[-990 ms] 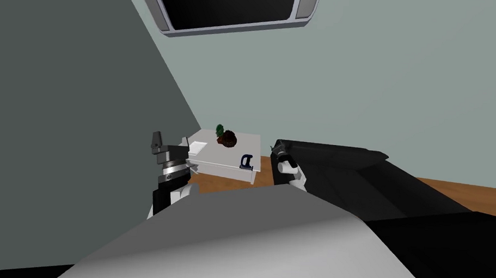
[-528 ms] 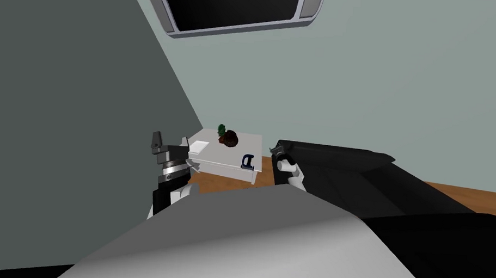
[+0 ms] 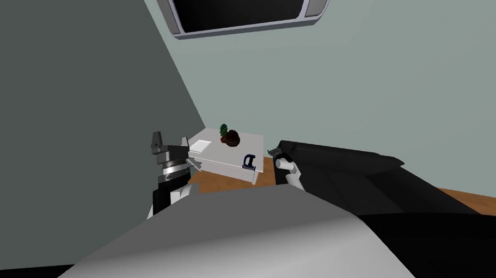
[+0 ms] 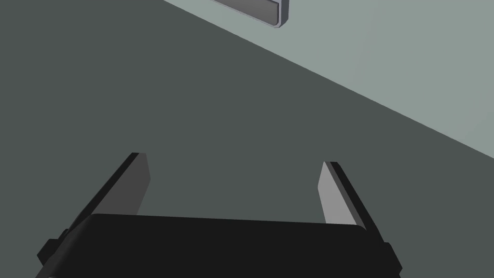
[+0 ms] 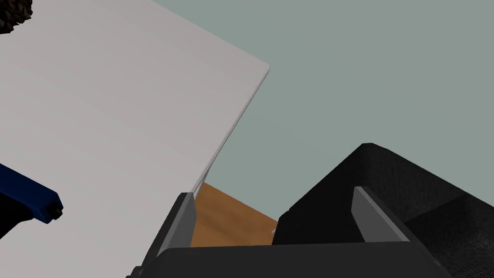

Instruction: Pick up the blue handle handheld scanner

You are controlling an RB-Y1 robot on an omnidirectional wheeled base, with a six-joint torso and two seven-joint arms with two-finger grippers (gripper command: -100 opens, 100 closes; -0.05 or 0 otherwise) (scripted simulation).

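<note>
Approach step: the blue-handled scanner (image 3: 248, 161) lies by the table (image 3: 224, 157)'s near edge, about 9 o'clock of the right gripper (image 5: 272, 193), spread and empty, which I judge must next swing over the handle and close.

The left arm (image 3: 169, 179) is raised at my left side, wrist turned upward. The left jaws stand wide open, the two fingers (image 4: 136, 186) splayed well apart. The right arm (image 3: 289, 173) reaches forward; the right jaws are spread just as wide, fingers (image 5: 182, 223) parted.
</note>
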